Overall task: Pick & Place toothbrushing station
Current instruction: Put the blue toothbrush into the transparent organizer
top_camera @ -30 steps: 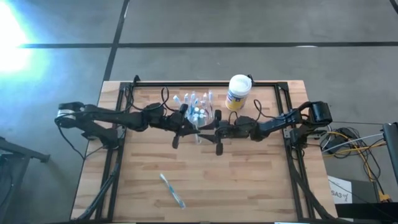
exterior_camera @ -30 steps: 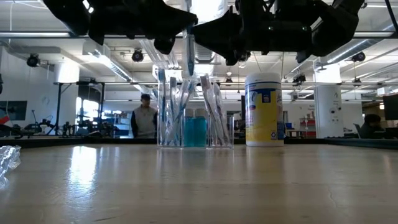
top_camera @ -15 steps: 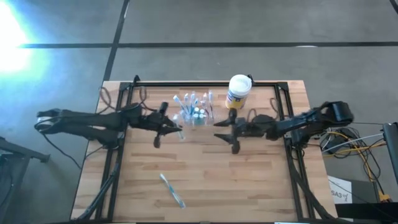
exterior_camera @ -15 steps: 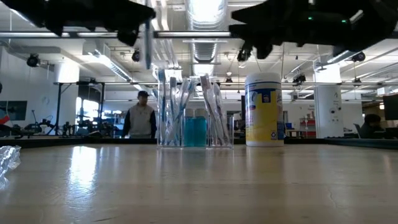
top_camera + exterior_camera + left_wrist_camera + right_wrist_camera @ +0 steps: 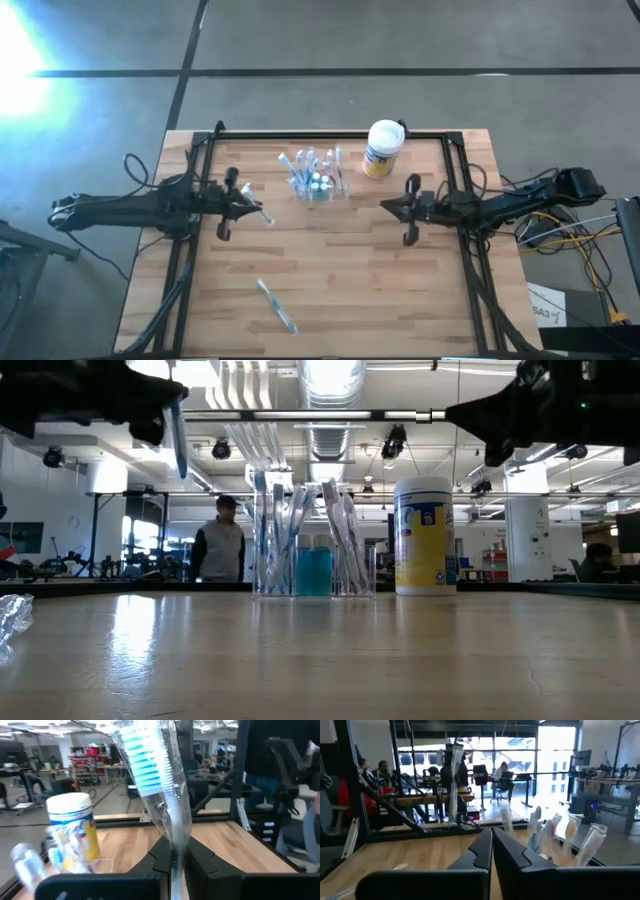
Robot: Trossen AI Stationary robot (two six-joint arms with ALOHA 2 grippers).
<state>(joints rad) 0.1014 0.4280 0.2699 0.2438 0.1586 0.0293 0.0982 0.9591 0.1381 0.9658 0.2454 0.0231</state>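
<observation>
Several wrapped toothbrushes stand in the clear toothbrushing station [image 5: 317,183], which sits upright toward the back of the wooden surface [image 5: 330,290], w/ a white canister [image 5: 382,148] just beside it on the right. Left tool [image 5: 256,213] hangs to the station's left, well apart, fingers clamped on a wrapped toothbrush [image 5: 156,780] that sticks up, bristles on top. Right tool [image 5: 385,206] hangs on the other side, fingers pressed together w/ nothing in them. One more toothbrush [image 5: 277,306], probably still wrapped, lies near the front edge. Person [image 5: 218,549] stands in the room behind.
</observation>
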